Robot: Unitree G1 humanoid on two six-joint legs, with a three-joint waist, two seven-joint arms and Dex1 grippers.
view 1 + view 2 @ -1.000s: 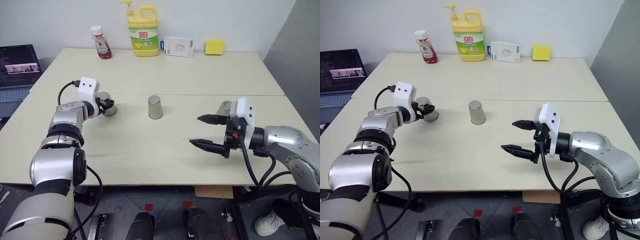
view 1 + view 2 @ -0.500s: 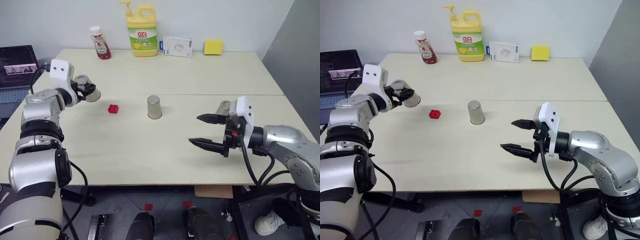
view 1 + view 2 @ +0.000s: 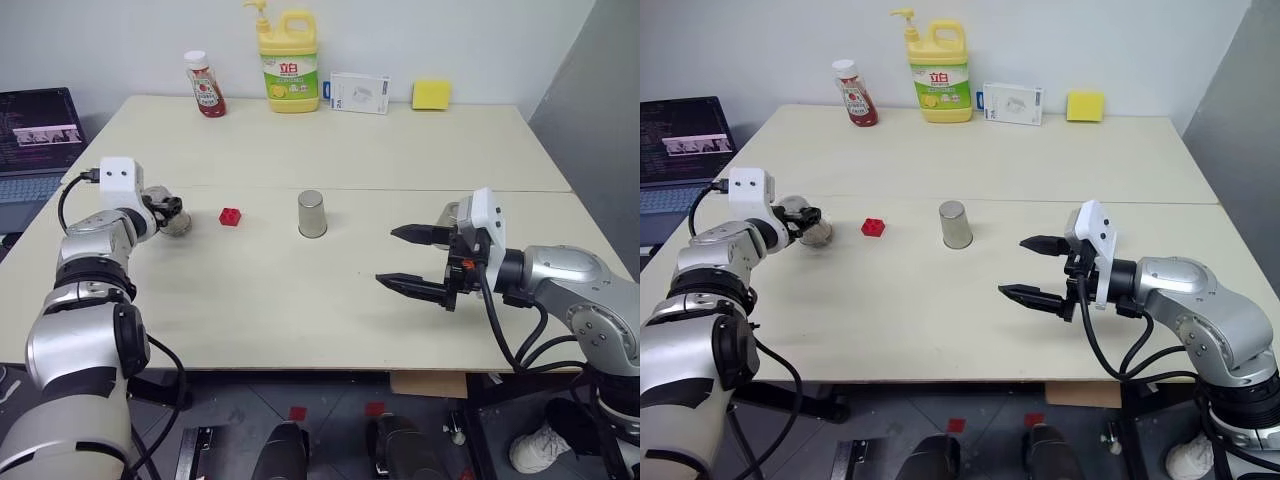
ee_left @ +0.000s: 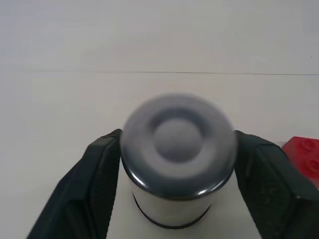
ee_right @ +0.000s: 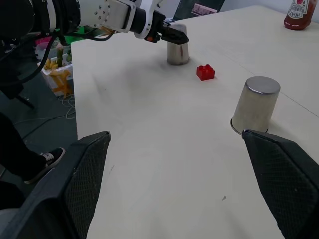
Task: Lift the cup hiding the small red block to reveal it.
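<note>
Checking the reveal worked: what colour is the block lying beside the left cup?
Bright red; the small block shows best in the right wrist view.

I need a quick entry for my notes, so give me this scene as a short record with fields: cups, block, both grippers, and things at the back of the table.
cups: three upside down; left cup, middle cup, right cup behind the right gripper
red block: uncovered, between left and middle cups
left gripper: fingers apart beside the left cup
right gripper: open, holding nothing
table back edge: ketchup bottle, yellow detergent bottle, white box, yellow sponge
</note>
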